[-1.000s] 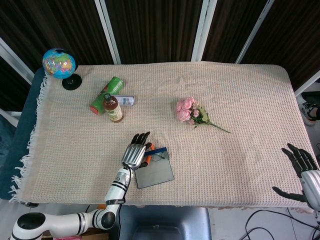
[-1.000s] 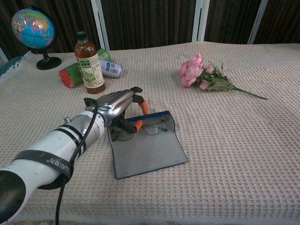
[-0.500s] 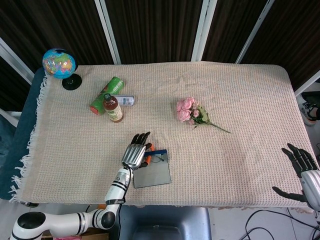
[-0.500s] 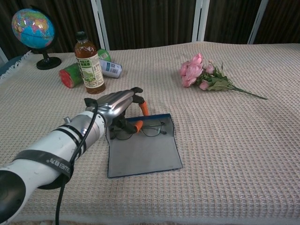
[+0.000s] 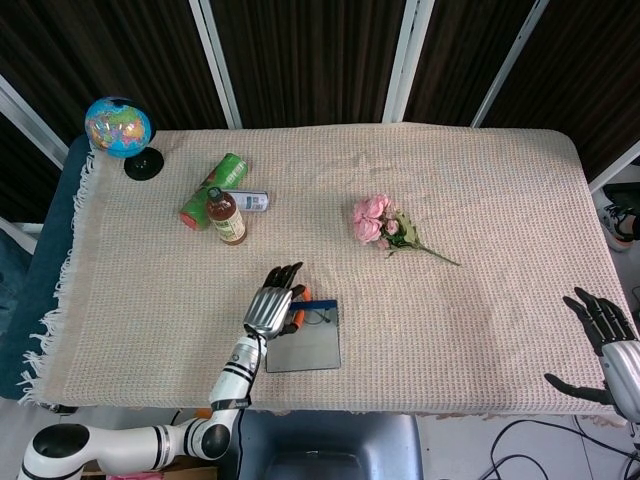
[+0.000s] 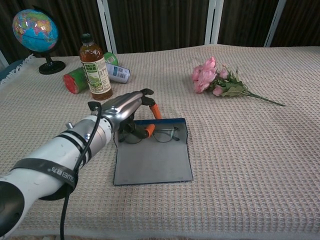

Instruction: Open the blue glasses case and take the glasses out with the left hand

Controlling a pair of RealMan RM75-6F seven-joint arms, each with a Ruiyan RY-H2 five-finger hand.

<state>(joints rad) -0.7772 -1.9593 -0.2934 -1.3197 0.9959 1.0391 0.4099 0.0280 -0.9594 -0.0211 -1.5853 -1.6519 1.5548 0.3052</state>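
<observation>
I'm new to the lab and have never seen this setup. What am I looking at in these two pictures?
A two-armed robot with human-like hands sits at a cloth-covered table. One picture looks down from its head, the other forward from its chest. Its left hand reaches over the glasses lying on the opened blue glasses case; whether it grips them I cannot tell. Its right hand waits open at the table's edge. Also there: a globe, a bottle, a green can and pink flowers.
</observation>
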